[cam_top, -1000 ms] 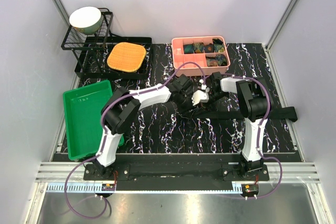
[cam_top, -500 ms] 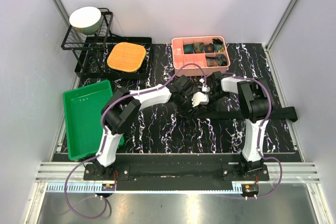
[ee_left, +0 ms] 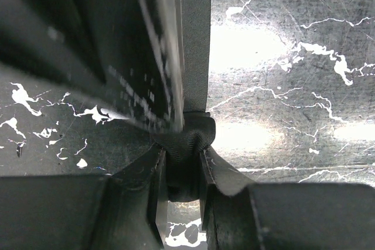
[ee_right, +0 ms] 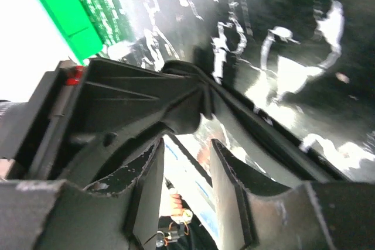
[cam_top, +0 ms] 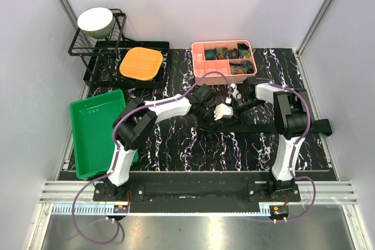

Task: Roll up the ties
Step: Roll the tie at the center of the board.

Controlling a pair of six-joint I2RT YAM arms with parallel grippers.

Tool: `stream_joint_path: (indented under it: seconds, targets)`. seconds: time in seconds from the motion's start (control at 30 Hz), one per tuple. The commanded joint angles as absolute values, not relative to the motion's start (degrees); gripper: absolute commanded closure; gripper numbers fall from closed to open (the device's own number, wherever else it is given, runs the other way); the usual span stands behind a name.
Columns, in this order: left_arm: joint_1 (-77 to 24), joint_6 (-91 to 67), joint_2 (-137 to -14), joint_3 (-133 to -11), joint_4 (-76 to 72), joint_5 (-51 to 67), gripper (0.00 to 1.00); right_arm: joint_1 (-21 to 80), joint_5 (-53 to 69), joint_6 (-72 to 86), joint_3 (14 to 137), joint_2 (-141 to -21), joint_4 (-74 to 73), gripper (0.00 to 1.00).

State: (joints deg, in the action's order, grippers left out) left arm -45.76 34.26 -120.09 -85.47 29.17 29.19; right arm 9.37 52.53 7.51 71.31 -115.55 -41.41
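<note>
the black tie (cam_top: 313, 126) lies flat across the marbled desk (cam_top: 176, 139), running from the middle out toward 3 o'clock, with its wider end near the desk's right edge. its narrow end is at the centre, where both arms meet.

the left pincer (cam_top: 220, 113) comes in from 9 o'clock and is clamped on that narrow end. in the left wrist view its fingers (ee_left: 149, 174) squeeze a bunched lump of the dark fabric (ee_left: 188, 139) between them, and the flat strip of the tie runs straight away from the lump toward the top of the view. the fabric is lifted a little off the desk there.

the right pincer (cam_top: 235, 99) sits just beside the left one, on its 1 o'clock side. in the right wrist view its fingers (ee_right: 146, 185) stand apart with an open gap and nothing held between them; the left pincer's body and a fold of the tie (ee_right: 190, 106) show just ahead of them. i cannot tell whether its fingertips touch the fabric.

at 12 o'clock a pink box (cam_top: 202, 68) holds rolled ties (cam_top: 225, 54) in its compartments. a green tray (cam_top: 94, 139) rests at 9 o'clock, and at 11 o'clock a black rack (cam_top: 96, 48) carries a bowl (cam_top: 95, 21), with an orange pad (cam_top: 141, 64) beside it.
</note>
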Motion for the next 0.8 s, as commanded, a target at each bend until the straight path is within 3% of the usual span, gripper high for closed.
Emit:
stream_joint_path:
  seconds: [0.0, 0.23, 0.37, 0.5, 0.77]
  targets:
    - [-45.88, 35.59, -121.90, -84.38, 34.98, 26.63, 0.77, 11.42, 56.69, 11.94, 70.40, -114.17, -36.48, 0.58]
    - [-45.88, 35.33, -122.08, -84.73, 35.24, 26.63, 0.77, 13.01, 55.28, 12.48, 69.26, -116.28, -32.87, 0.60]
    - [-45.88, 35.25, -122.17, -84.64, 35.42, 26.54, 0.77, 13.10, 55.11, 11.69, 69.00, -116.81, -32.87, 0.71]
    - [-45.88, 35.24, -122.17, -84.73, 35.51, 26.63, 0.77, 13.10, 57.30, 12.83, 68.65, -115.93, -32.09, 0.61]
    - [-45.88, 35.16, -122.17, -84.55, 35.51, 26.72, 0.77, 13.10, 59.94, 16.78, 65.22, -116.45, -26.98, 0.66]
